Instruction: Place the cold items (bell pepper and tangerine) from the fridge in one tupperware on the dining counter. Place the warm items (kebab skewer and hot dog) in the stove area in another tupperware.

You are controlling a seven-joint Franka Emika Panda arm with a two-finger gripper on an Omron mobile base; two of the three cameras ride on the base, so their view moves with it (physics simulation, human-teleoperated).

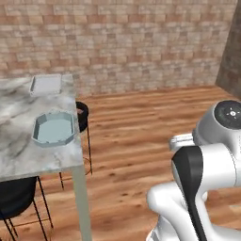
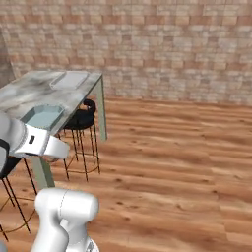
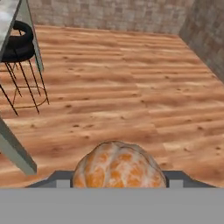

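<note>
Wooden floor spreads below the gripper, whose fingers are closed around a peeled tangerine, holding it aloft.

You won't find any readable text, label, brand, number or sign here. The small pale marks on the dark round cap of the arm's joint are too blurred for you to read.
</note>
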